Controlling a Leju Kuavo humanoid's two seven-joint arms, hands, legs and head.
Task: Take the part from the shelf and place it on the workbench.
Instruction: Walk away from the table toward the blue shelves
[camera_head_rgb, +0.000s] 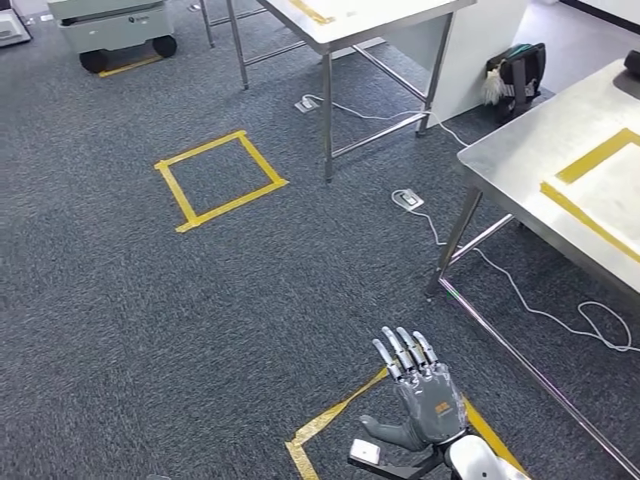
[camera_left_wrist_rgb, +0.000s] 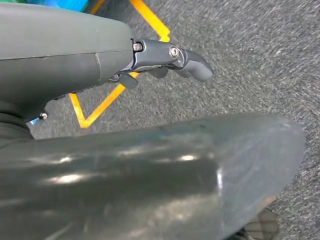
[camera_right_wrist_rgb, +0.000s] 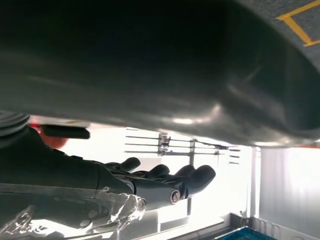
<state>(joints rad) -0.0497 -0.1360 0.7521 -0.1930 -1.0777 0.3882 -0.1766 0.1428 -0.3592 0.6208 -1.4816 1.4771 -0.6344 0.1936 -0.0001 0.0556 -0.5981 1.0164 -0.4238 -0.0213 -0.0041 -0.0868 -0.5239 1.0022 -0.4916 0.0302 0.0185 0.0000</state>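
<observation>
My right hand is held out low in front of me with nothing in it. The fingers are straight and close side by side, and the thumb sticks out to the side. In the right wrist view the same fingers stretch out long with nothing between them. A crinkled clear film lies close under the finger roots, and I cannot tell what it is. A small white piece sits just behind my thumb.

My left hand hangs above the grey carpet. One finger is stretched out, the others are bent a little beneath it, and I see nothing in the grasp.

Where the part is, I cannot tell.

Beneath my right fingers runs a corner of yellow floor tape. Ahead of the fingertips and off to the thumb side, well apart, lies a yellow tape square on the carpet. To the other side of the fingertips stands a steel table with a yellow tape outline on its top. A white cable trails between that table's legs. Far ahead of the fingertips stands a second table.
</observation>
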